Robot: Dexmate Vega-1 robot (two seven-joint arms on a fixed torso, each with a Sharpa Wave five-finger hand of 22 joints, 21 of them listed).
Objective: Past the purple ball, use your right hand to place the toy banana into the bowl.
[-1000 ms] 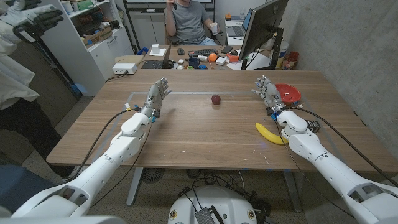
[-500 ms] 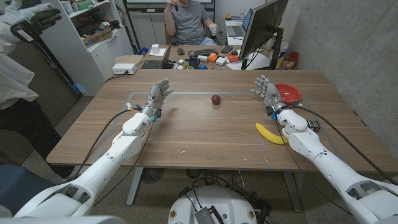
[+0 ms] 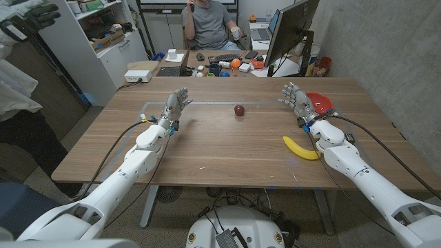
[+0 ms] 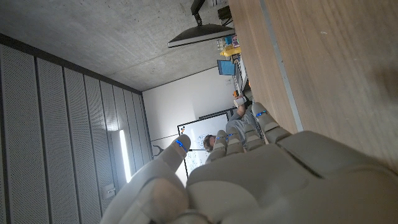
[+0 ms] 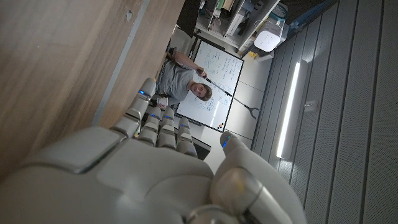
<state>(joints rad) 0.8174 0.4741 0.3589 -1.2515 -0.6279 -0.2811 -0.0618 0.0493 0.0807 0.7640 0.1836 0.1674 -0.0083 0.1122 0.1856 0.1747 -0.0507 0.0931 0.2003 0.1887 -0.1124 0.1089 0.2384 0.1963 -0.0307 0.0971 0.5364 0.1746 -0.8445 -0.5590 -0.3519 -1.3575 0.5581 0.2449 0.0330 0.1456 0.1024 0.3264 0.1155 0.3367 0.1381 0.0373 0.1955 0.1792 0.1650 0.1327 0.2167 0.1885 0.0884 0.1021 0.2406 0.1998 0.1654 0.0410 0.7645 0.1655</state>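
Nothing of the task is done yet, as far as the pictures show. The toy banana [image 3: 300, 148] lies on the wooden bench [image 3: 227, 151], just beside the right forearm on its inner side, untouched. The red bowl [image 3: 321, 103] sits near the far right corner, just behind the right hand [image 3: 296, 102]. That hand hovers with its fingers [image 3: 288, 93] spread and holds nothing. The left hand [image 3: 173, 108] is raised over the left half of the bench, fingers likewise apart and empty. The small dark ball [image 3: 239, 110] rests near the middle, well apart from both hands. All of the work is still left: reaching back to the banana, gripping it, carrying it to the bowl and releasing it there.
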